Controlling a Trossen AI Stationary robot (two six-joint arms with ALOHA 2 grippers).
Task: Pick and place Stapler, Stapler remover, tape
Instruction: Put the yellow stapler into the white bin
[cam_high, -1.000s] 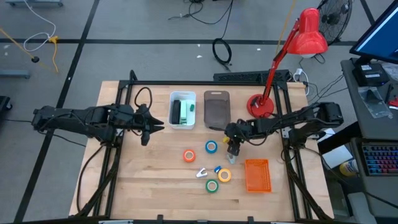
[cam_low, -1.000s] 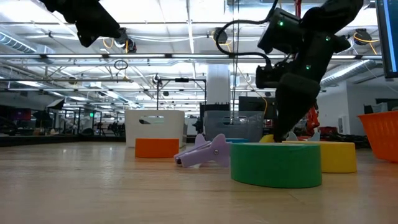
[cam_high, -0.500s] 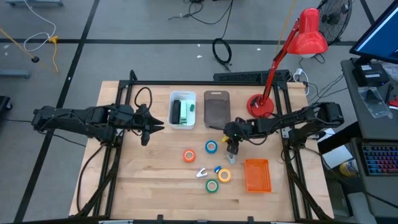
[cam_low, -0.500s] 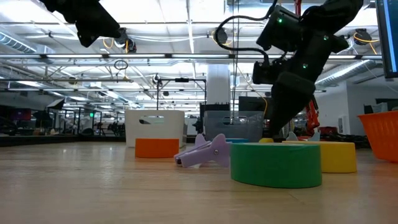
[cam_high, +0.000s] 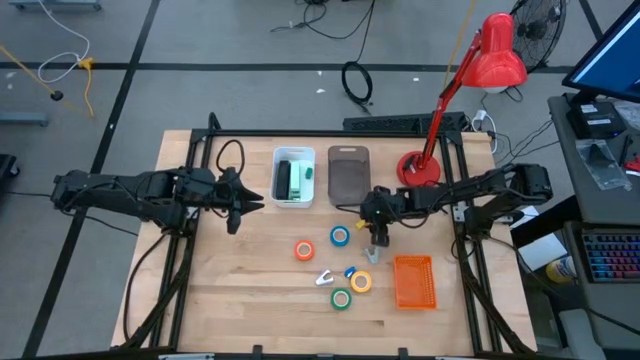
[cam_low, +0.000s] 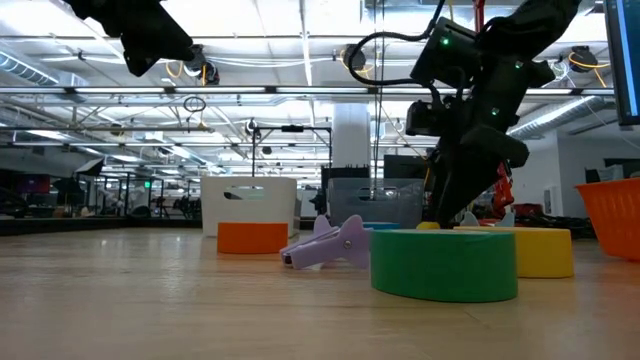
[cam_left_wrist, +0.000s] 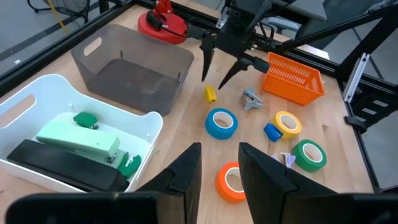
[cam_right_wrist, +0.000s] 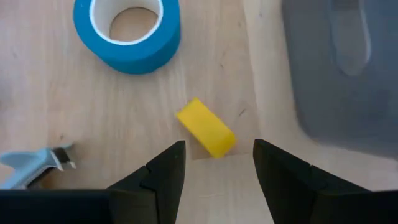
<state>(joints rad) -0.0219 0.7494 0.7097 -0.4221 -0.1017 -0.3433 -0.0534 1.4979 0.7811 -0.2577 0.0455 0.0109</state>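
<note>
My right gripper (cam_right_wrist: 214, 171) hangs open, slanting down over a small yellow piece (cam_right_wrist: 205, 135) that lies flat on the wood between its fingers' line and the blue tape (cam_right_wrist: 127, 25). It touches nothing. The orange tape (cam_high: 305, 250), yellow tape (cam_high: 361, 283) and green tape (cam_high: 342, 298) lie flat on the table. A grey stapler remover (cam_right_wrist: 37, 165), a blue one (cam_left_wrist: 272, 132) and a pale purple one (cam_low: 325, 243) lie near them. A green stapler (cam_left_wrist: 81, 140) and a black one (cam_left_wrist: 62, 168) rest in the white bin (cam_high: 293, 177). My left gripper (cam_high: 240, 205) waits open, left of that bin.
A grey bin (cam_high: 348, 175) stands beside the white one, close behind my right gripper. An orange basket (cam_high: 414, 281) sits at the table's right, near side. A red desk lamp (cam_high: 418, 170) stands at the far right. Bare wood lies along the near left.
My right gripper has rolled about the line it points along while staying over the small yellow piece, its fingers still apart. Nothing on the table has moved.
</note>
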